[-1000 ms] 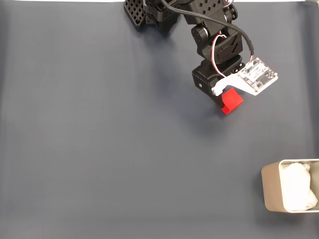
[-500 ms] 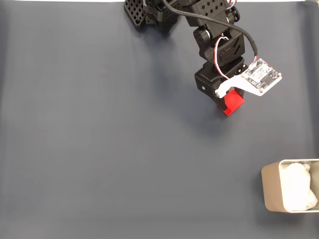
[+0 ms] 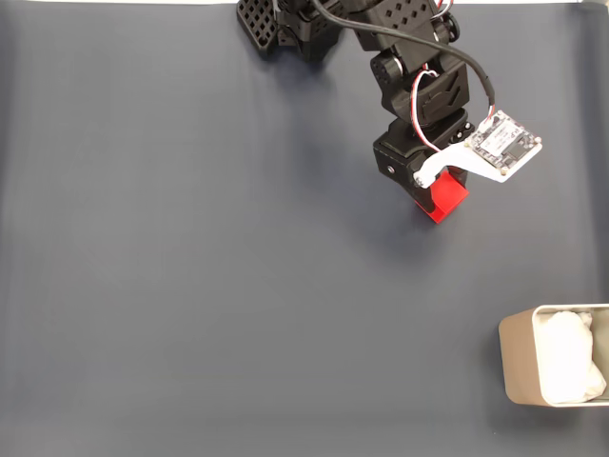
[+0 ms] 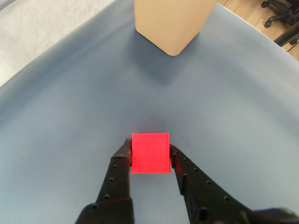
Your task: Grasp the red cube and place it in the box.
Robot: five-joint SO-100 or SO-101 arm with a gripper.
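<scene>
Shifted slightly right and down in the fixed view since a second ago: black two-finger gripper (image 4: 149,156) together with the small bright red plain-faced cube (image 3: 444,198). Clamped now between both black fingers (image 4: 120,163) in the wrist view, red cube (image 4: 150,153) square-on, fingers pressed against its left and right faces. Whether lifted off the dark blue-grey tabletop (image 3: 190,286) cannot be told. Well apart, at the fixed view's lower right edge: beige-grey rounded-corner box (image 3: 519,367) with white soft padding (image 3: 569,357); same box (image 4: 170,23) at top centre of the wrist view.
</scene>
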